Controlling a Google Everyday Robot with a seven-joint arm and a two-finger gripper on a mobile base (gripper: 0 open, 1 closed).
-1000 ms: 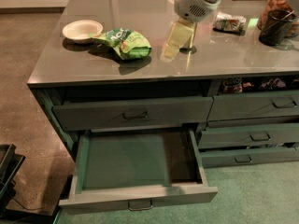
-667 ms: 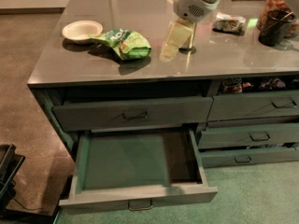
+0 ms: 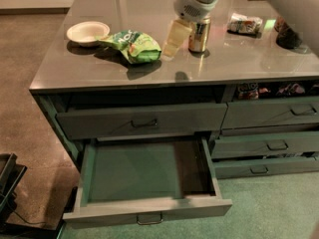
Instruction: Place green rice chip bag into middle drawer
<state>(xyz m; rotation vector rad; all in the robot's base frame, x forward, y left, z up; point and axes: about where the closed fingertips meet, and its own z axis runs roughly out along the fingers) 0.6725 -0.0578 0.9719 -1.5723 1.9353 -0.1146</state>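
Observation:
The green rice chip bag (image 3: 131,46) lies crumpled on the grey counter top, left of centre. My gripper (image 3: 175,38) hangs from the white arm well above the counter, close to the right of the bag and apart from it. The middle drawer (image 3: 149,212) is pulled wide open below the counter's front edge, with its green inside bare and its dark wire handle at the centre of the front.
A white bowl (image 3: 87,32) sits left of the bag. A drink can (image 3: 200,34) stands right behind the gripper. A small grey-white packet (image 3: 243,24) and a dark object (image 3: 289,36) lie at the far right. Closed drawers (image 3: 269,144) stack at the right.
My gripper has shifted a little left along the counter toward the bag, uncovering the can. The bag and the drawer have not moved.

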